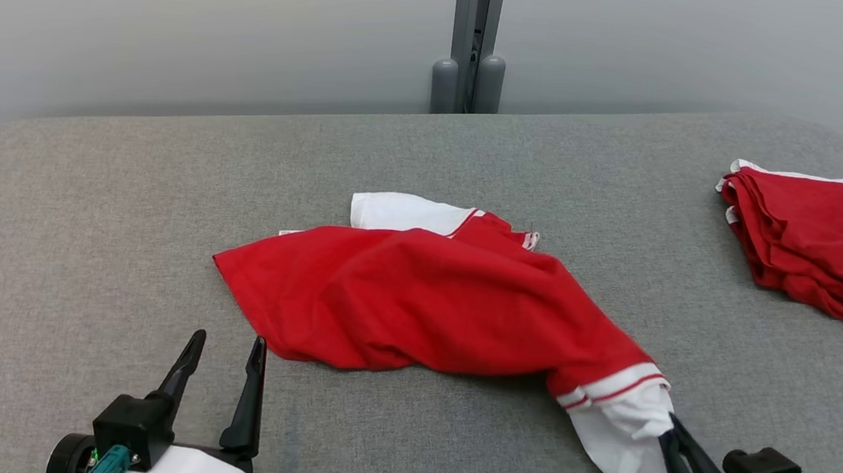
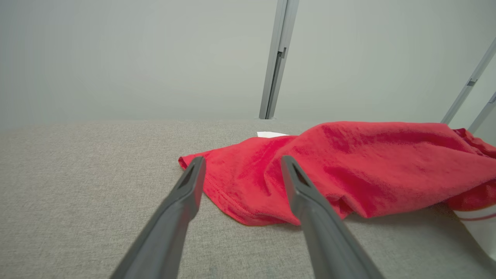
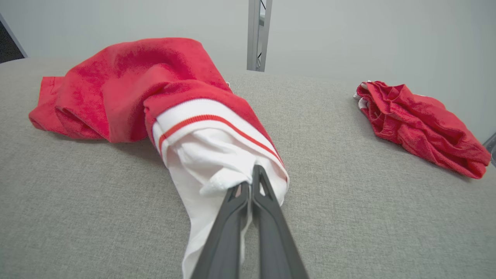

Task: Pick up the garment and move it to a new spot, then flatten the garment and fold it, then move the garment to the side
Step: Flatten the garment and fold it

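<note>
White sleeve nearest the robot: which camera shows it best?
The right wrist view: the white sleeve is close and central, pinched between the right fingers. The head view shows it smaller, lower right; the left wrist view catches a sliver at its right edge.

A crumpled red garment [image 1: 430, 301] with white sleeves lies mid-surface.

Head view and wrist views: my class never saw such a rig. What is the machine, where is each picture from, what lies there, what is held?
It is a wheeled robot with two arms ending in two-fingered grippers. One camera looks down from its head; one sits on each wrist. On the grey surface lie a crumpled red garment and, far right, a folded red garment. The left gripper is open, empty. The right gripper is shut on the crumpled garment's white sleeve.
</note>
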Robot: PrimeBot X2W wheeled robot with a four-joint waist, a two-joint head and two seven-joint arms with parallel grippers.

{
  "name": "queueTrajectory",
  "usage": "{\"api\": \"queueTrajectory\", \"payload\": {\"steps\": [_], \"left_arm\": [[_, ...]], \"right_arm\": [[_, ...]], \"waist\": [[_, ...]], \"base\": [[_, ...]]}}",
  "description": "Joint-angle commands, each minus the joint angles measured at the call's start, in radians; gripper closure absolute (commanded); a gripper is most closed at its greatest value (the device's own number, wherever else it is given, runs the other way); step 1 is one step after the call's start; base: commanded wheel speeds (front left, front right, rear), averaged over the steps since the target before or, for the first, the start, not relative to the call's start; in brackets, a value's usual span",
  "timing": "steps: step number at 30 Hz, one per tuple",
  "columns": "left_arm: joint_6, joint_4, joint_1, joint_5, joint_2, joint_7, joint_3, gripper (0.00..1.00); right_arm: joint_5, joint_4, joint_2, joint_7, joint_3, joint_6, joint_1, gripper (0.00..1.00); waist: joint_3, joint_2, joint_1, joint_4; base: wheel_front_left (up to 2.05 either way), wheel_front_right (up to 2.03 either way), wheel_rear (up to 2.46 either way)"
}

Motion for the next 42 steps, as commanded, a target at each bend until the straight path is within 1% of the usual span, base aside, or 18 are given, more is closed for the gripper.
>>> {"api": "queueTrajectory", "payload": {"steps": [1,2,3,4,5,6,11,15,16,17,20,23,27,32,36,42], "left_arm": [[-0.002,0.002,-0.014,0.001,0.005,-0.005,0.003,0.00],[-0.004,0.003,-0.016,0.002,0.004,-0.005,0.002,0.00],[-0.004,0.004,-0.019,0.004,0.004,-0.005,0.002,0.00],[-0.004,0.004,-0.021,0.004,0.005,-0.005,0.002,0.00],[-0.004,0.004,-0.021,0.005,0.005,-0.005,0.003,0.00],[-0.003,0.005,-0.021,0.006,0.004,-0.005,0.003,0.00],[-0.002,0.006,-0.020,0.006,0.004,-0.005,0.007,0.00],[-0.002,0.007,-0.014,0.006,0.004,-0.005,0.010,0.00],[-0.002,0.007,-0.014,0.006,0.004,-0.005,0.010,0.00],[-0.002,0.007,-0.013,0.005,0.004,-0.005,0.010,0.00],[-0.001,0.009,-0.015,0.002,0.005,-0.005,0.003,0.00],[-0.003,0.008,-0.030,-0.003,0.005,-0.005,-0.005,0.00],[-0.004,0.005,-0.049,-0.003,0.004,-0.005,-0.011,0.00],[-0.001,0.006,-0.071,-0.013,0.004,-0.005,-0.023,0.00],[0.001,0.006,-0.090,-0.016,0.004,-0.005,-0.033,0.00],[0.009,0.006,-0.107,-0.030,0.004,-0.005,-0.048,0.00]], "right_arm": [[-0.012,-0.006,-0.013,0.011,0.005,0.000,0.011,1.00],[-0.010,-0.004,-0.014,0.019,0.011,0.000,0.017,1.00],[-0.001,-0.002,-0.013,0.029,0.020,0.000,0.024,0.78],[0.007,-0.002,-0.014,0.034,0.028,0.000,0.027,0.60],[0.016,-0.006,-0.016,0.036,0.033,0.000,0.028,0.32],[0.025,-0.010,-0.020,0.043,0.039,0.000,0.032,0.00],[0.050,-0.063,-0.057,0.072,0.027,0.000,0.066,0.00],[0.091,-0.163,-0.073,0.105,-0.015,0.000,0.091,0.00],[0.091,-0.163,-0.073,0.105,-0.015,0.000,0.091,0.00],[0.103,-0.189,-0.076,0.109,-0.028,0.000,0.093,0.00],[0.126,-0.241,-0.080,0.126,-0.063,0.000,0.065,0.00],[0.135,-0.242,-0.090,0.151,-0.052,0.000,0.004,0.00],[0.152,-0.176,-0.126,0.179,-0.004,0.000,-0.125,0.00],[0.171,-0.018,-0.178,0.221,0.086,0.000,-0.295,0.00],[0.206,0.109,-0.218,0.263,0.186,0.000,-0.411,0.00],[0.319,0.243,-0.255,0.326,0.349,0.000,-0.550,0.00]], "waist": [[0.004,-0.0001,0.0000,0.001],[0.005,-0.0001,0.0000,0.002],[0.007,-0.0001,0.0000,0.004],[0.008,-0.0001,0.0000,0.006],[0.009,-0.0001,0.0000,0.009],[0.010,-0.0001,0.0000,0.012],[0.009,-0.0001,0.0000,0.031],[0.003,-0.0001,0.0000,0.041],[0.003,-0.0001,0.0000,0.041],[0.002,-0.0001,0.0000,0.044],[0.001,-0.0001,0.0000,0.054],[0.009,-0.0001,0.0000,0.073],[0.032,-0.0001,0.0000,0.108],[0.065,-0.0001,0.0000,0.170],[0.091,-0.0001,0.0000,0.219],[0.120,-0.0001,0.0000,0.280]], "base": [[0.00,0.00,0.00],[0.00,0.00,0.00],[0.00,0.00,0.00],[0.00,0.00,0.00],[0.00,0.00,0.00],[0.00,0.00,0.00],[0.00,0.00,0.00],[0.00,0.00,0.00],[0.00,0.00,0.00],[0.00,0.00,0.00],[0.00,0.00,0.00],[0.00,0.00,0.00],[0.00,0.00,0.00],[0.00,0.00,0.00],[0.00,0.00,0.00],[0.00,0.00,0.00]]}}
